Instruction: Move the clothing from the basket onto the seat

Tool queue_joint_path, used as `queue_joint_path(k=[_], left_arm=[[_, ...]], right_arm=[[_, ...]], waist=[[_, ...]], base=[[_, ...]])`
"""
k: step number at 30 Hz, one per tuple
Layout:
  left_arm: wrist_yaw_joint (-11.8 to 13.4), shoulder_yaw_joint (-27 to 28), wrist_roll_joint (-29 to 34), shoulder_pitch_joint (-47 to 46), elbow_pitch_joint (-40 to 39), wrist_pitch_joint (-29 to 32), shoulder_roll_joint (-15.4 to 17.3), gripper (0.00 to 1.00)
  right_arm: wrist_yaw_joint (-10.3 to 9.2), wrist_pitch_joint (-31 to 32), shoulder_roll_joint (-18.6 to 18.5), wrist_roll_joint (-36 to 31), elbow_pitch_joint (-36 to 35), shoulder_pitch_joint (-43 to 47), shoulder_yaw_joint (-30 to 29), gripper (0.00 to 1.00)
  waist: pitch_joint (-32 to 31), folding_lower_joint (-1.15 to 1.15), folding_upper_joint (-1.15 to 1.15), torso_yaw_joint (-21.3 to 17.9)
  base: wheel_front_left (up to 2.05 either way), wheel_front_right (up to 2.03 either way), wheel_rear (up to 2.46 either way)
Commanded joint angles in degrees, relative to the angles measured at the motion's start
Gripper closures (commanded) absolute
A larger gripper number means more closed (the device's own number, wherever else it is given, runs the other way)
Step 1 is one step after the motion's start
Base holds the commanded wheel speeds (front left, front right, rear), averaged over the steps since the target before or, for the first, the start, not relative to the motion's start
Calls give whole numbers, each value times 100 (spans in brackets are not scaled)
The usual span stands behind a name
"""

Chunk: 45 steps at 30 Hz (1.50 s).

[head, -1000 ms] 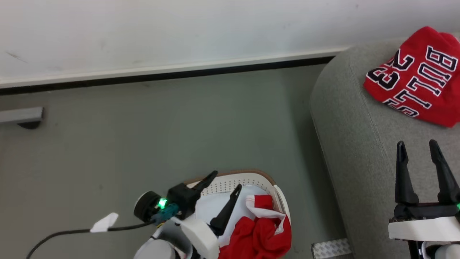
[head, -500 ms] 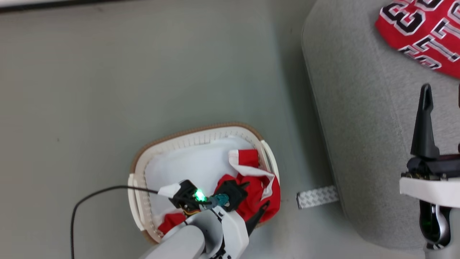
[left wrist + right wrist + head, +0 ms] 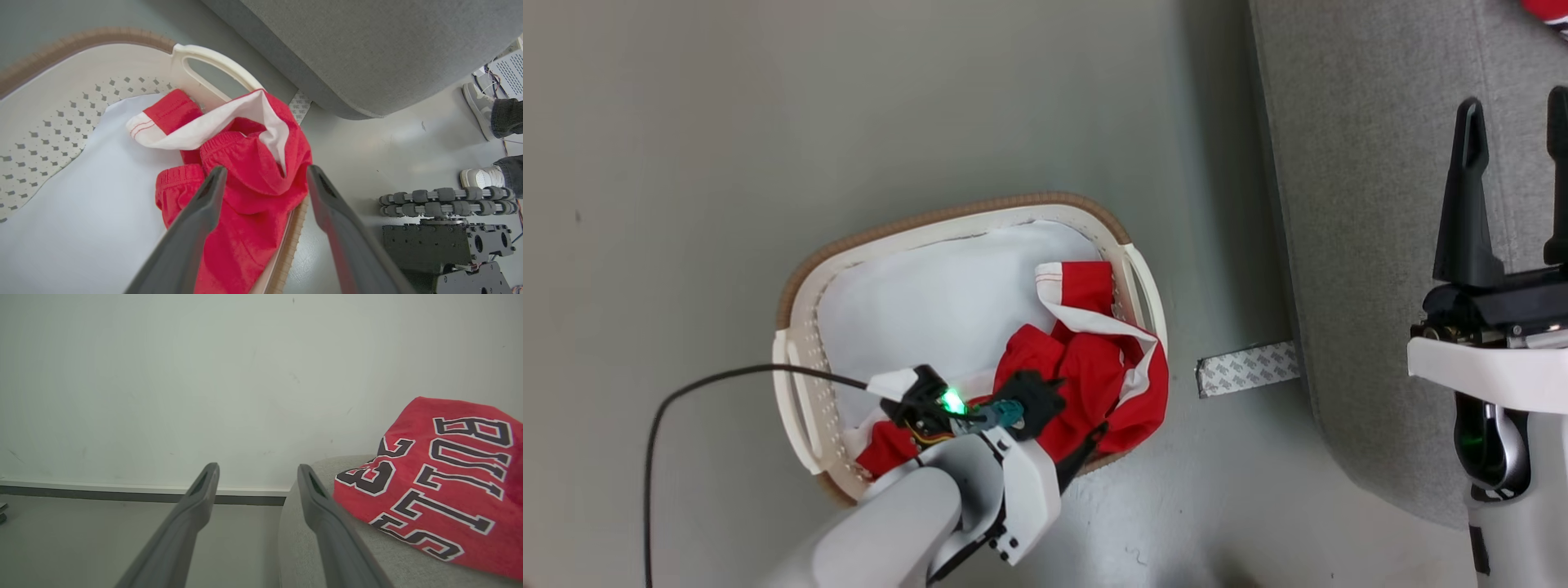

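1. Left claw (image 3: 265,171), wide open, hangs just above the shorts (image 3: 245,220) in the basket (image 3: 53,122). One finger is near the rim (image 3: 292,245) and may catch it.
2. Right claw (image 3: 257,469), open and empty, could bump the shirt (image 3: 441,477) beside it on the seat (image 3: 298,547).

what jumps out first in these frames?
The crumpled red garment in the white basket, at the end nearest the seat, with the left tool open over it. Next, the red jersey with a black 23, lying on the grey seat, where the right tool hangs open.
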Motion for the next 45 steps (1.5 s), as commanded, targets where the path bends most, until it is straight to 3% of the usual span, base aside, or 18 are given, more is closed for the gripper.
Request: queue_joint_path(k=[1, 21, 45], left_arm=[[13, -1, -1, -70, -8, -14, 59, 0], [194, 216, 117, -906, 205, 145, 437, 0], [98, -146, 228, -1765, 629, 159, 26, 0]], right_arm=[[-15, 3, -10, 64, 8, -98, 18, 0], [-14, 3, -9, 348, -218, -526, 202, 0], [-15, 3, -9, 182, -507, -579, 278, 0]], waist=[[73, -1, 0, -8], [1019, -1, 0, -178], [1847, -1, 0, -91]], base=[[0, 0, 0], [0, 0, 0], [0, 0, 0]])
